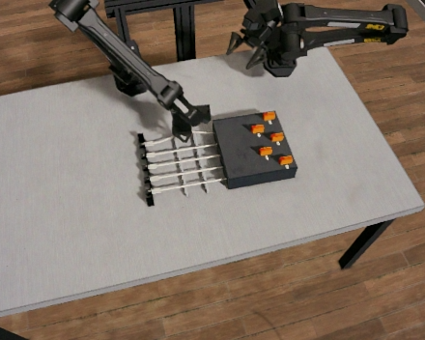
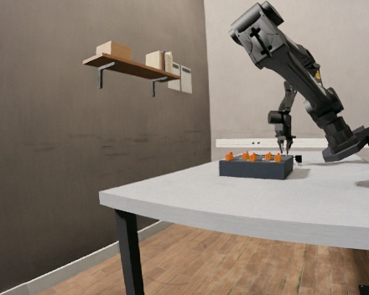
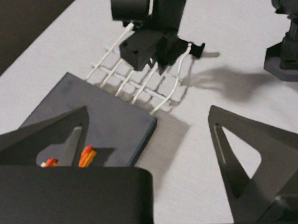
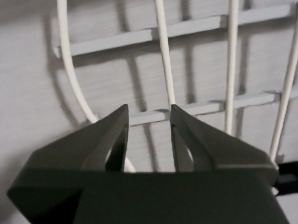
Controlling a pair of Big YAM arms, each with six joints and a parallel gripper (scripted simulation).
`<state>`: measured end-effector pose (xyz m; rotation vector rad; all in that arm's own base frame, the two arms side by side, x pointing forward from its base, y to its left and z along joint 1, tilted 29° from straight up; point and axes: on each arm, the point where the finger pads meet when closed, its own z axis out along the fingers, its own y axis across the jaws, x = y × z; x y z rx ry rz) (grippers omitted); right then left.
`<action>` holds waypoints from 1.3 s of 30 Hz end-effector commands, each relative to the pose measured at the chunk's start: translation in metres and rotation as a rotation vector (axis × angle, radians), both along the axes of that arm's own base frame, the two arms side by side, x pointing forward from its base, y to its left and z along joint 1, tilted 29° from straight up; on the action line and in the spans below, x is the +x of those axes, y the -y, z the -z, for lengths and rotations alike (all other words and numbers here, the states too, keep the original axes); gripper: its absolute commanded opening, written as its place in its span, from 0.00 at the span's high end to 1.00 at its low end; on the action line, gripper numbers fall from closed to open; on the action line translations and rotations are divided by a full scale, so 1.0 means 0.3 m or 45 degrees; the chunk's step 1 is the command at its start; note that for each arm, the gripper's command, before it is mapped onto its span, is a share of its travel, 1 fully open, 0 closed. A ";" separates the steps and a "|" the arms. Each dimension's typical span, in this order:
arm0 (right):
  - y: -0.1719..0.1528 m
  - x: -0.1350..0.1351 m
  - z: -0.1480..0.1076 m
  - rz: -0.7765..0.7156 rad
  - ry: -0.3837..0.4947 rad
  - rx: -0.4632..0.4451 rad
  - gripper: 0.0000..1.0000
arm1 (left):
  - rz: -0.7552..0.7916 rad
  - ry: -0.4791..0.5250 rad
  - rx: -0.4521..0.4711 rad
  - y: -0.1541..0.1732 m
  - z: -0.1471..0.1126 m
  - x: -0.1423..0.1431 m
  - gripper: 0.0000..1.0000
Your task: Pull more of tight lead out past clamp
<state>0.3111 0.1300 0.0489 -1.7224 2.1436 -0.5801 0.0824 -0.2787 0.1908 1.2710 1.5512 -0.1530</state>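
Note:
Five white leads run from the black port strip to the dark box. The outermost lead bows sideways; the neighbouring lead looks nearly straight. My right gripper points down over these two leads, partly open. The neighbouring lead runs behind one fingertip, the bowed one behind the other finger; none is clearly gripped. My left gripper is wide open and empty, beyond the box. Orange handles stand on the box. Port letters are unreadable.
Two pale grey bars cross beneath the leads between strip and box. The right forearm reaches in from the table's back edge. The left arm stands behind the box. The table's front edge is well away from the box.

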 end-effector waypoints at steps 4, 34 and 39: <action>-0.009 0.100 0.008 -0.139 -0.089 -0.174 0.68 | 0.016 -0.008 -0.036 0.026 -0.027 -0.020 0.00; -0.007 0.150 0.107 -0.139 -0.099 -0.181 0.68 | 0.003 -0.009 -0.033 0.016 -0.029 -0.008 0.00; -0.007 0.151 0.105 -0.132 -0.096 -0.178 0.68 | 0.003 -0.009 -0.033 0.016 -0.029 -0.008 0.00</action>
